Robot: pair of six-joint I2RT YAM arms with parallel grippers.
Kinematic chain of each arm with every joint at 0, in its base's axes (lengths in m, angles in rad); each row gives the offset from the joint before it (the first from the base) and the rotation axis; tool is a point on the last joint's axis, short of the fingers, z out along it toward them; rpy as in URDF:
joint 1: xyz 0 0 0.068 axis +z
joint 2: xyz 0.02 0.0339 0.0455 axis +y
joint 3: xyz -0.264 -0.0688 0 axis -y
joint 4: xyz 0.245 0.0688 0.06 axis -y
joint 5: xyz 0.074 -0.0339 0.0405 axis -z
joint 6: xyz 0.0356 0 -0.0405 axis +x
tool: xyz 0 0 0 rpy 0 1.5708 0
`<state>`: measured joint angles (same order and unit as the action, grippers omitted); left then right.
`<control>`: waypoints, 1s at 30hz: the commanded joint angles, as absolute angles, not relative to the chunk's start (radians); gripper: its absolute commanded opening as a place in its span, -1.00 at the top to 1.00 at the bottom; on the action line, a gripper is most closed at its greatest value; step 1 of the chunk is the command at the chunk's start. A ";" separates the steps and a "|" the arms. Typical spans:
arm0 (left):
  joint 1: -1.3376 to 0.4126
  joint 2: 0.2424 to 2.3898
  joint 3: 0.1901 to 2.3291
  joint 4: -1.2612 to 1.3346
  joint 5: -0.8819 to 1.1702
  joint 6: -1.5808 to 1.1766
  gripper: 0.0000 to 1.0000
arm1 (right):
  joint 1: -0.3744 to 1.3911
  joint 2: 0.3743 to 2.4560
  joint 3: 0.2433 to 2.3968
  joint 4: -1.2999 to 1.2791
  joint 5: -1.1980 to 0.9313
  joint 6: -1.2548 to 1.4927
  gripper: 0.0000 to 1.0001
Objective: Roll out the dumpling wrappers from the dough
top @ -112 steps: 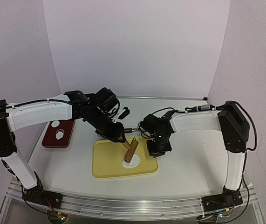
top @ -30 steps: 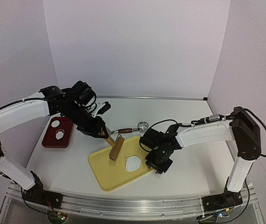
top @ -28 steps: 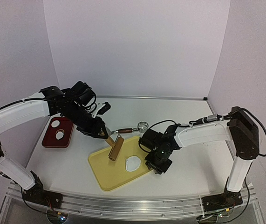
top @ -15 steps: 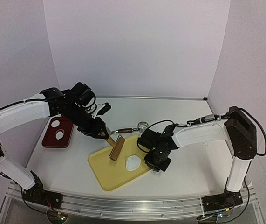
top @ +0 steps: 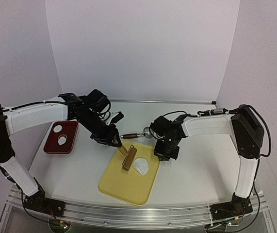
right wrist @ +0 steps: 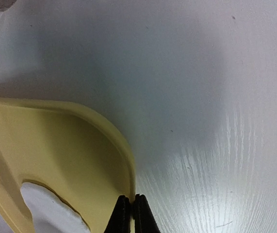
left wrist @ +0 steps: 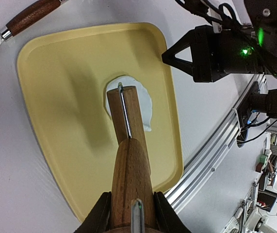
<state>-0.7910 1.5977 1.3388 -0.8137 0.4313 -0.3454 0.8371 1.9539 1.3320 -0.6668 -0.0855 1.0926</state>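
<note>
Overhead, the left gripper (top: 114,141) is clamped on the handle of the rolling pin (top: 129,158). The right gripper (top: 163,154) sits at the far right corner of the yellow board (top: 121,187), mid-table (top: 196,170). Only the right wrist view shows that grip – fingertips pinched together on the board's raised rim. The left wrist view shows the dough (left wrist: 145,104) up close: flat, roughly round, ragged edge, no clear long axis. There the roller's far end lies over its middle; contact can't be confirmed. From above, the dough peeks out on the right of the roller, in the board's far half. The pin's long axis runs from near the left gripper toward the near side, leaning slightly left. Two dumpling wrappers (top: 57,128) show only overhead – flat discs in the red tray (top: 51,144) by the table's left edge, well apart from the pin. The ring cutter (top: 149,131) lies just past the board's far edge, wooden handle pointing left.
</note>
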 commanded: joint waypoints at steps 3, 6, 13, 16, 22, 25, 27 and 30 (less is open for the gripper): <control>-0.784 1.696 1.508 -0.751 0.485 -0.420 1.00 | 0.765 2.050 1.506 -0.688 -0.174 0.758 1.00; -0.778 1.762 1.579 -0.775 0.479 -0.457 1.00 | 0.747 2.091 1.541 -0.701 -0.198 0.699 1.00; -0.772 1.891 1.694 -0.815 0.474 -0.553 1.00 | 0.729 2.144 1.600 -0.727 -0.216 0.630 1.00; -0.772 1.918 1.704 -0.795 0.484 -0.573 1.00 | 0.726 2.163 1.621 -0.736 -0.226 0.611 1.00; -0.772 1.949 1.695 -0.794 0.455 -0.594 1.00 | 0.723 2.170 1.627 -0.742 -0.238 0.585 1.00; -0.772 1.947 1.666 -0.791 0.450 -0.604 1.00 | 0.719 2.172 1.629 -0.743 -0.243 0.576 1.00; -0.773 1.942 1.642 -0.784 0.453 -0.612 1.00 | 0.717 2.174 1.630 -0.744 -0.248 0.571 1.00; -0.773 1.924 1.614 -0.767 0.456 -0.621 1.00 | 0.715 2.174 1.630 -0.745 -0.252 0.562 1.00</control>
